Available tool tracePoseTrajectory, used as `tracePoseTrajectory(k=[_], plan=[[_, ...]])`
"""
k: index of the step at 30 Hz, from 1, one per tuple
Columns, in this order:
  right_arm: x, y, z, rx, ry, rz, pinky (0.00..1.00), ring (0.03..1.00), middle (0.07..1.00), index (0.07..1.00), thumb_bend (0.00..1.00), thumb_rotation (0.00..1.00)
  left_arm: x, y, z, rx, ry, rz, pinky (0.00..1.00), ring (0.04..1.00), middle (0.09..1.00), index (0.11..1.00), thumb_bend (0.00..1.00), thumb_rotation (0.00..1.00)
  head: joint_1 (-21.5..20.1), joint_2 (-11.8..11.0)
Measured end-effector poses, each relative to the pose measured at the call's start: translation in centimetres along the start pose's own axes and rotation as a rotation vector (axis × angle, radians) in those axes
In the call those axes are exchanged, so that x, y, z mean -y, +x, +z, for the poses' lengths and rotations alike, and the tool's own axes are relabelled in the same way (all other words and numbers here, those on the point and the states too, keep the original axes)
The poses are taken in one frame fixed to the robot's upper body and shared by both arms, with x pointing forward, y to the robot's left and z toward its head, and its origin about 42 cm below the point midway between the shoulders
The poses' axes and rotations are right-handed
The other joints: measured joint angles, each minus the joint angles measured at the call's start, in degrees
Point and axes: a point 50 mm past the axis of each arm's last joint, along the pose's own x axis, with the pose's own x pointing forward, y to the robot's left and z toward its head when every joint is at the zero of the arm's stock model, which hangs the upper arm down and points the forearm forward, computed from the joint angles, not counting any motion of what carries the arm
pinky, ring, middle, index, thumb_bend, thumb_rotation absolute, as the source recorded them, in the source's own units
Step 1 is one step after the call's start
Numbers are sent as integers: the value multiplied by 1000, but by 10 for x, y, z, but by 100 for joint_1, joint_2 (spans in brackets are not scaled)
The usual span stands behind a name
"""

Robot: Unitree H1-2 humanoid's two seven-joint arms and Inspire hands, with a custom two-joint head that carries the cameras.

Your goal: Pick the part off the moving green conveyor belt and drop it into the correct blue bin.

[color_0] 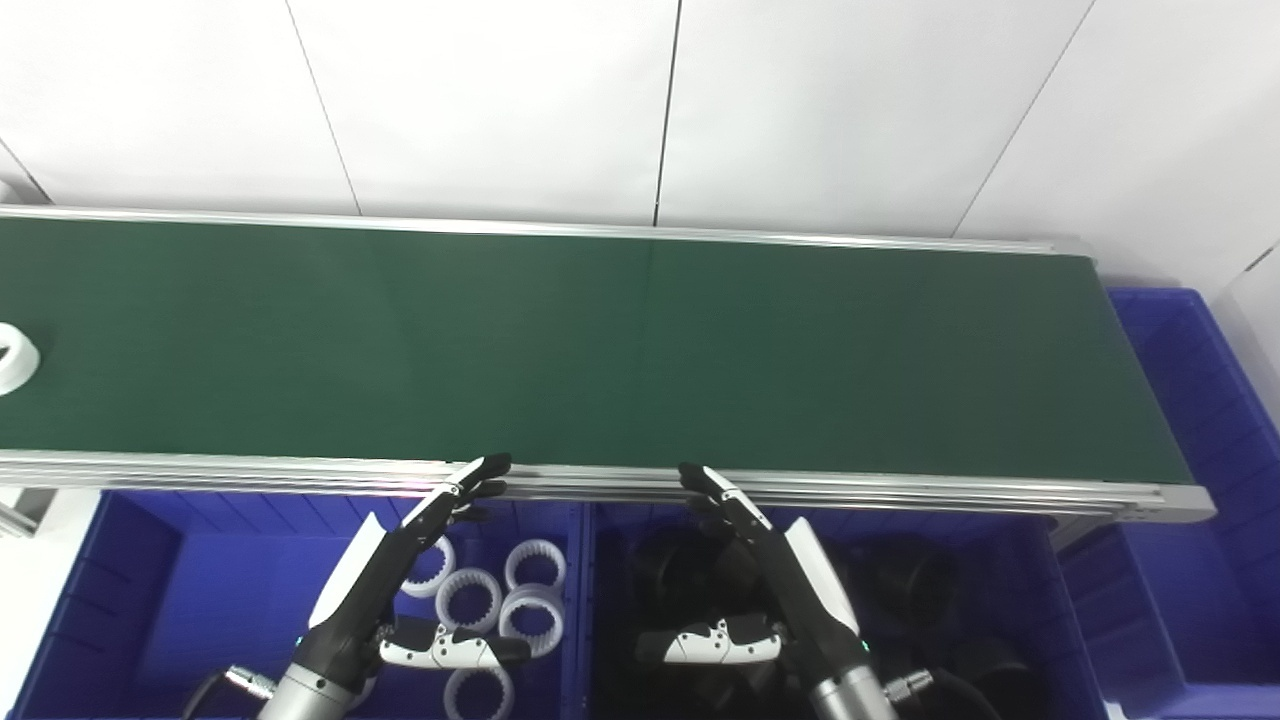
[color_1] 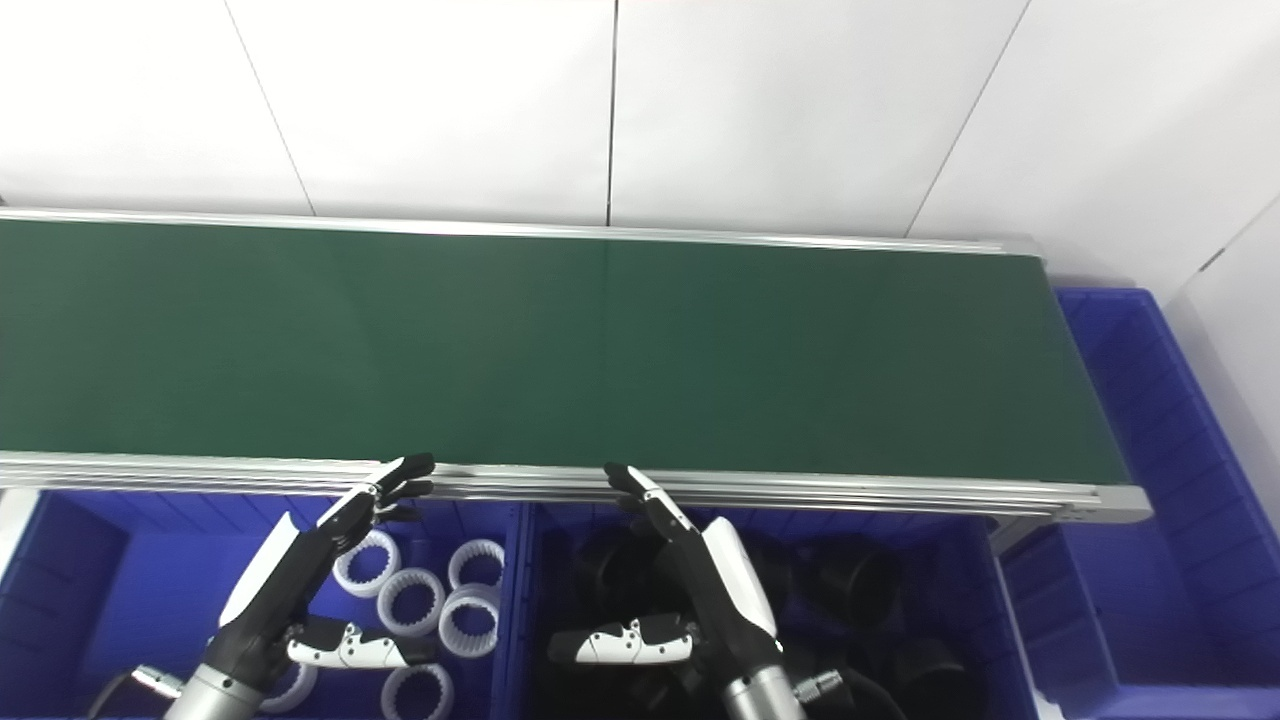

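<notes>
A white ring part (color_0: 12, 357) lies on the green conveyor belt (color_0: 600, 350) at the far left edge of the left eye view, cut off by the frame; the right eye view does not show it. My left hand (color_0: 405, 575) hovers open over the left blue bin (color_0: 150, 600), fingertips near the belt's front rail. My right hand (color_0: 765, 580) is open too, above the middle blue bin (color_0: 1040, 620), which holds black parts (color_0: 915, 575). Both hands are empty and far from the white ring.
Several white rings (color_0: 500, 600) lie in the left bin under my left hand. A third blue bin (color_0: 1200, 420) stands past the belt's right end. The aluminium rail (color_0: 900, 490) runs along the belt's front edge. White wall panels rise behind.
</notes>
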Motion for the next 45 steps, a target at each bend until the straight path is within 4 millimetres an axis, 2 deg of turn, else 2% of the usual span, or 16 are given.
tracePoseTrajectory(k=[11, 14, 16, 17, 18, 19, 21, 22, 23, 24, 26, 27, 36, 39, 42, 45], plan=[[-3, -2, -1, -18, -6, 8, 770, 849, 899, 923, 914, 289, 3, 4, 0, -22, 57, -40, 721, 805, 867, 888, 960, 292, 176, -88], [-3, -2, -1, -19, -3, 8, 776, 852, 900, 918, 906, 262, 5, 5, 0, -21, 49, -29, 723, 794, 851, 874, 953, 289, 475, -229], [-3, -3, -7, -36, 5, 13, 784, 855, 898, 911, 899, 231, 9, 5, -4, -27, 30, -17, 732, 789, 838, 864, 955, 274, 1471, -630], [-3, -4, -9, -44, 6, 15, 789, 857, 896, 911, 893, 212, 11, 5, -6, -33, 21, -16, 732, 787, 834, 857, 956, 273, 1477, -633], [-3, -5, -11, -52, 4, 17, 792, 858, 895, 912, 890, 202, 14, 5, -8, -40, 8, -15, 731, 785, 832, 854, 957, 272, 2129, -972], [0, -6, -14, -56, 2, 17, 795, 859, 894, 912, 887, 194, 20, 6, -9, -41, -7, -13, 730, 784, 830, 851, 957, 272, 2197, -1019], [4, -10, -18, -59, 4, 15, 799, 860, 895, 918, 886, 176, 31, 8, -12, -54, -26, 0, 739, 787, 820, 839, 974, 344, 2469, -1239], [7, -12, -21, -60, 2, 17, 797, 859, 895, 919, 892, 198, 37, 9, -13, -57, -30, 5, 740, 787, 818, 836, 981, 363, 2644, -1448], [8, -13, -25, -59, -2, 19, 800, 860, 894, 920, 900, 219, 44, 11, -13, -55, -31, 6, 736, 784, 814, 831, 987, 373, 2645, -1450], [9, -14, -29, -65, -7, 22, 810, 861, 892, 921, 914, 251, 48, 13, -11, -49, -29, 7, 724, 774, 805, 818, 997, 381, 2715, -1589], [10, -16, -35, -84, -10, 24, 817, 857, 888, 921, 909, 226, 53, 17, -11, -39, -30, 23, 705, 763, 799, 814, 1000, 389, 2716, -1591], [10, -16, -38, -91, -8, 24, 819, 856, 886, 921, 907, 216, 54, 19, -12, -37, -27, 32, 699, 759, 798, 812, 1000, 392, 2768, -1678], [8, -14, -50, -82, -15, 25, 799, 848, 880, 914, 892, 149, 55, 26, -20, -21, 16, 44, 674, 735, 771, 791, 1000, 398, 2734, -2065], [7, -12, -53, -81, -22, 23, 800, 848, 875, 913, 893, 163, 55, 25, -25, -36, 19, 47, 664, 729, 768, 787, 1000, 397, 2716, -2223], [5, -6, -55, -72, -26, 22, 796, 849, 874, 908, 897, 183, 53, 27, -29, -44, 9, 55, 649, 727, 770, 780, 1000, 341, 2646, -2399], [3, 1, -57, -60, -22, 24, 797, 844, 873, 905, 900, 156, 46, 28, -29, -40, -12, 85, 622, 716, 768, 769, 1000, 348, 2576, -2469]])
